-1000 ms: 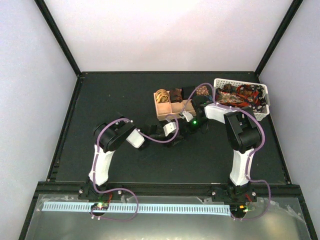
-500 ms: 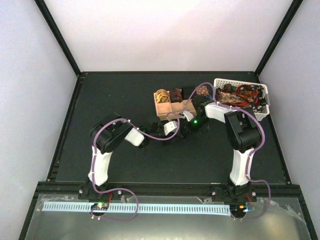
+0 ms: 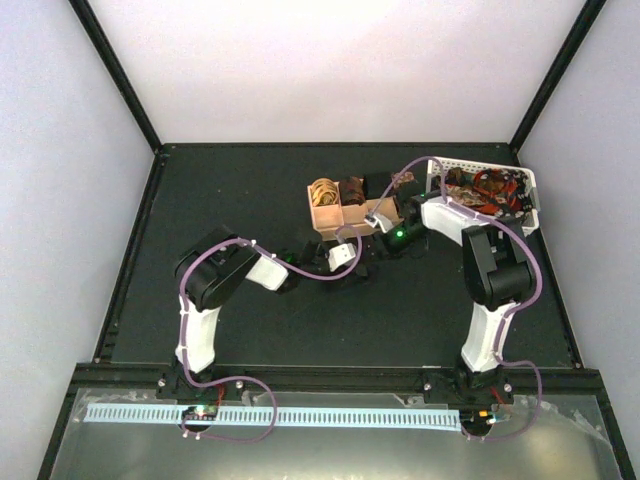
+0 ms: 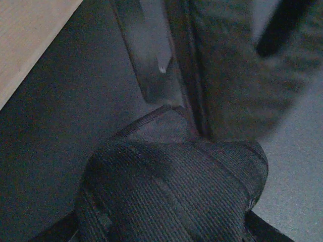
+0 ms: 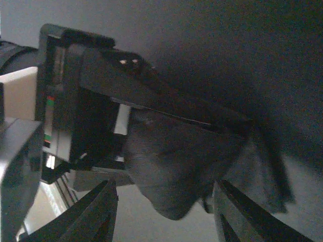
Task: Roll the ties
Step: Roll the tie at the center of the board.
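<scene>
A dark ribbed tie, wound into a fist-sized coil, fills the space between the jaws of my left gripper, which is shut on it just above the black table. In the top view this left gripper sits just in front of the wooden tray. My right gripper faces the same dark tie with its fingers spread open and apart from the cloth. Rolled gold and brown ties lie in the tray.
A white perforated basket at the back right holds several loose ties. The tray's pale wooden wall stands close to the left of the held coil. Both wrists crowd together just in front of the tray.
My right gripper has opened, let go of the dark tie and drawn back towards the tray. The left gripper has closed on the coil.
</scene>
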{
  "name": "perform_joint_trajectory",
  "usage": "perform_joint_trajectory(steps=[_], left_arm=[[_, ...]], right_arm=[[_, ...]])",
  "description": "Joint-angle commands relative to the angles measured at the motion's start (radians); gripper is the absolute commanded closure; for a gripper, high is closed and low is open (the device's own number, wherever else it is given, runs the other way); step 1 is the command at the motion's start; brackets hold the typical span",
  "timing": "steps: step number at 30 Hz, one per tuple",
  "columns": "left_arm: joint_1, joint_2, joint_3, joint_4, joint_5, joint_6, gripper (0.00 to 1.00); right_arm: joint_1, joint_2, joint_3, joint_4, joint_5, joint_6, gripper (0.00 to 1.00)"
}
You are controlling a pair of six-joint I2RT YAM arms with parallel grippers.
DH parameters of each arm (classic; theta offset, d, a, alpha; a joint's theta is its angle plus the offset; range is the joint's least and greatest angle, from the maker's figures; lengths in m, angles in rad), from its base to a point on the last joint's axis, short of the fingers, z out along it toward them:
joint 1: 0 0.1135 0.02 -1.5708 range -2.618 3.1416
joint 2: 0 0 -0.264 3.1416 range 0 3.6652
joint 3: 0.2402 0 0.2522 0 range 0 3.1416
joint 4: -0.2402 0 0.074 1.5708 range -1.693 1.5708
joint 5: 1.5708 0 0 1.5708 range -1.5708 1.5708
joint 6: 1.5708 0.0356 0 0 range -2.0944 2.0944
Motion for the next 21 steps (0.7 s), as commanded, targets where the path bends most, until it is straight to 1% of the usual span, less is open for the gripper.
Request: perform_joint_trajectory(steps=[1, 5, 7, 11, 14, 15, 21], left_arm=[[-0.011, 0.006, -0.009, -0.16, -0.032, 0.048, 0.55], [-0.013, 0.003, -0.007, -0.171, -0.04, 0.059, 0.54], [-0.013, 0.007, -0.001, -0.181, -0.042, 0.06, 0.54], [-0.013, 0.008, 0.0, -0.181, -0.042, 0.059, 0.53], [-0.013, 0.009, 0.003, -0.184, -0.042, 0.058, 0.52], [-0.014, 0.01, 0.002, -0.183, -0.04, 0.059, 0.52], [-0.013, 0.011, 0.0, -0.178, -0.039, 0.056, 0.51]], right_arm=[[0.055, -0.011, -0.014, 0.042, -0.061, 0.073, 0.46], [0.077, 0.031, -0.006, 0.066, -0.01, 0.09, 0.51], [0.081, 0.043, -0.014, 0.073, 0.013, 0.09, 0.55], [0.082, 0.051, -0.034, 0.087, 0.06, 0.08, 0.76], [0.082, 0.056, -0.036, 0.08, 0.076, 0.067, 0.94], [0.081, 0.058, -0.036, 0.077, 0.083, 0.064, 0.98], [0.054, 0.055, -0.051, 0.085, 0.101, 0.06, 0.99]])
